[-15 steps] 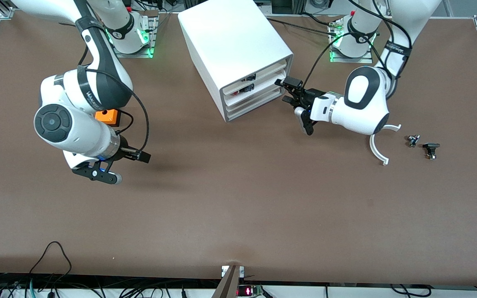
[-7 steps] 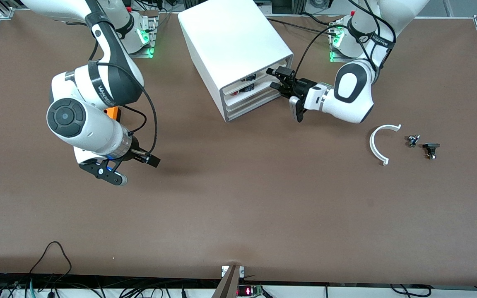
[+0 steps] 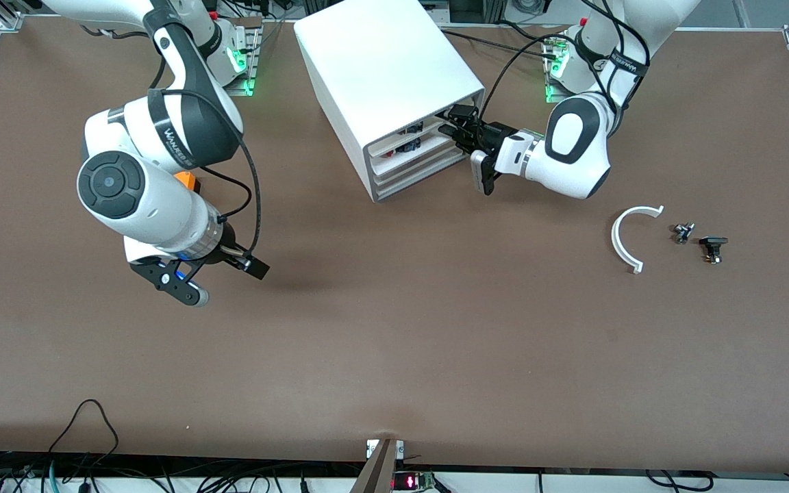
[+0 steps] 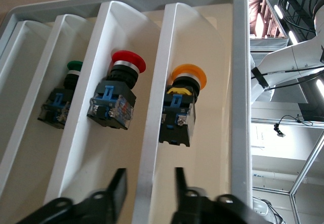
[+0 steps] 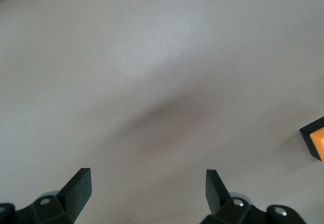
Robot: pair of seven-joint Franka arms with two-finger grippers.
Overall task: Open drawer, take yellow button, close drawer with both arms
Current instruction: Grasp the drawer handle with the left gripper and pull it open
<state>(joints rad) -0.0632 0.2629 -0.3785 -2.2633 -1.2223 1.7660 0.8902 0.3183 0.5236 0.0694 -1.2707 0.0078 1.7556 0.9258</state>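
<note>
Straddling drawer (image 4: 220,107) lip, btn (image 4: 182,107) inside, left claw (image 4: 148,177) open; right claw (image 5: 147,179) open over table (image 3: 394,342).

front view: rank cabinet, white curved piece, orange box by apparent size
1. cabinet, by far the largest.
2. white curved piece, toward the left arm's end of the table.
3. orange box: looks smallest, but the right arm covers most of it, so that rank is unsure.

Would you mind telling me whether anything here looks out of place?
Only loose bits on the table toward the left arm's end: a white curved piece and two small dark parts beside it. Nothing is spilled or damaged.
</note>
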